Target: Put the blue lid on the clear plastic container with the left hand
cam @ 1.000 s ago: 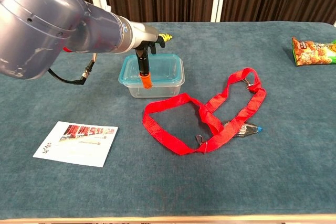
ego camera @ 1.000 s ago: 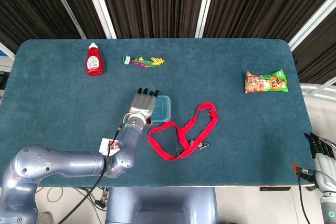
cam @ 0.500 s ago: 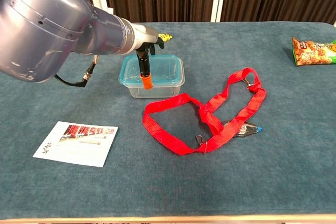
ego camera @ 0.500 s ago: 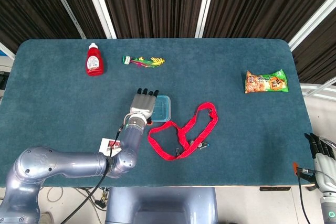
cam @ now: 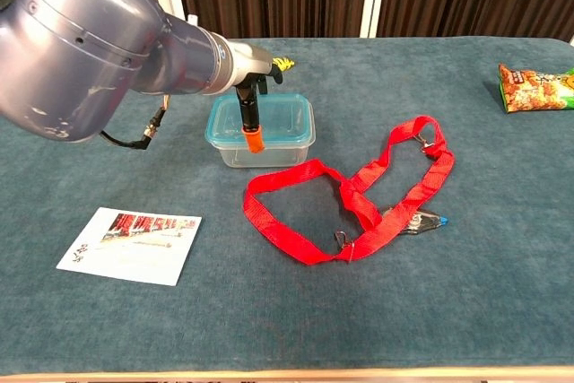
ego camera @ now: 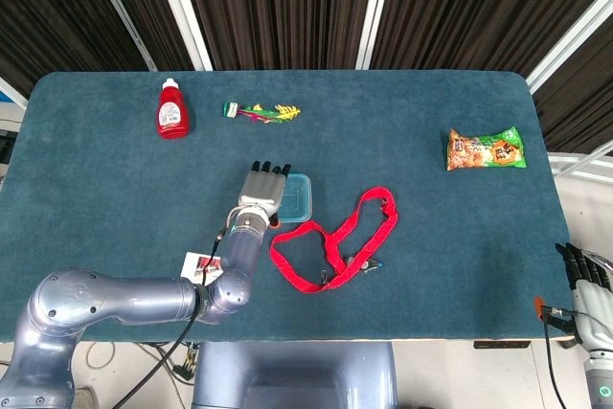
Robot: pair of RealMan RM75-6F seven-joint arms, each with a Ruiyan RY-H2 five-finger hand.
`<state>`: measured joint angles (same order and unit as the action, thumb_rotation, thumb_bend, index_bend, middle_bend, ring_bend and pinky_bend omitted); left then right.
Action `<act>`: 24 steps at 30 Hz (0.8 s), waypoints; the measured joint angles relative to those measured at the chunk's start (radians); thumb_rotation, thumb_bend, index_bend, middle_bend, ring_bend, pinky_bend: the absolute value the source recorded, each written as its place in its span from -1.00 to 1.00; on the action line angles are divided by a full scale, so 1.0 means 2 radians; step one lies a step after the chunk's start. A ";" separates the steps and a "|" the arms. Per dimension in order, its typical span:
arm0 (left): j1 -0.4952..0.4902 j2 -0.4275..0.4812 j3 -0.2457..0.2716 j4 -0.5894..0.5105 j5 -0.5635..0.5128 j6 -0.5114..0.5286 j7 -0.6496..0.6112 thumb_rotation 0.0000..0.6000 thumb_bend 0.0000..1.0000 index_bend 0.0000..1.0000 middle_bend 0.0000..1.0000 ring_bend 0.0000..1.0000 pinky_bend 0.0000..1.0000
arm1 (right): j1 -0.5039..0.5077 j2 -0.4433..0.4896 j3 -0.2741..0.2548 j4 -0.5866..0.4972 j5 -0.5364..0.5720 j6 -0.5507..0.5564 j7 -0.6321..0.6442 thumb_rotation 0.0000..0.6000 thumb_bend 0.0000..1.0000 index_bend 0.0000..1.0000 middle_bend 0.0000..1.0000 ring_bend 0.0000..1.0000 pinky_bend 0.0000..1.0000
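Observation:
The clear plastic container [ego camera: 301, 200] [cam: 269, 152] stands mid-table with the blue lid [cam: 282, 119] lying on top of it. My left hand [ego camera: 264, 189] [cam: 250, 112] lies stretched out flat over the lid's left part, fingers straight and pointing away from me. In the chest view one orange-tipped finger hangs down in front of the container's near wall. Whether the palm touches the lid is hidden. My right hand [ego camera: 584, 280] sits off the table's near right corner, fingers extended, holding nothing.
A red lanyard [ego camera: 335, 237] [cam: 359, 190] lies just right of the container. A printed card [ego camera: 199, 263] [cam: 130, 244] sits near the front edge. At the back are a ketchup bottle [ego camera: 172, 109] and a colourful bundle [ego camera: 261, 111]; a snack bag [ego camera: 486, 149] lies right.
The left arm has shifted slightly, and the orange-tipped finger has moved a little right and slightly down over the container. The lid has slid slightly right; the container stays in place.

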<state>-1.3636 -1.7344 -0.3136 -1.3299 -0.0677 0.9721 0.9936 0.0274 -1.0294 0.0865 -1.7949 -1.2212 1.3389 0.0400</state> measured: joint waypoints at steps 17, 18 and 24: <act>0.002 -0.009 -0.008 0.009 -0.004 0.002 0.015 1.00 -0.56 -0.91 -0.11 -0.94 -1.00 | 0.000 0.000 0.001 -0.001 0.002 0.000 0.001 1.00 -0.21 -0.89 -0.92 -0.95 -1.00; 0.002 -0.009 -0.007 0.011 -0.003 0.002 0.017 1.00 -0.56 -0.91 -0.11 -0.94 -1.00 | 0.000 0.000 0.001 -0.001 0.002 0.000 0.002 1.00 -0.21 -0.89 -0.92 -0.95 -1.00; 0.004 -0.013 -0.008 0.015 -0.001 0.000 0.020 1.00 -0.57 -0.92 -0.13 -0.94 -1.00 | 0.000 0.001 0.001 -0.001 0.003 0.000 0.001 1.00 -0.21 -0.89 -0.92 -0.95 -1.00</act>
<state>-1.3548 -1.7604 -0.3293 -1.3003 -0.0704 0.9726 1.0334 0.0270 -1.0282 0.0885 -1.7977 -1.2151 1.3379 0.0427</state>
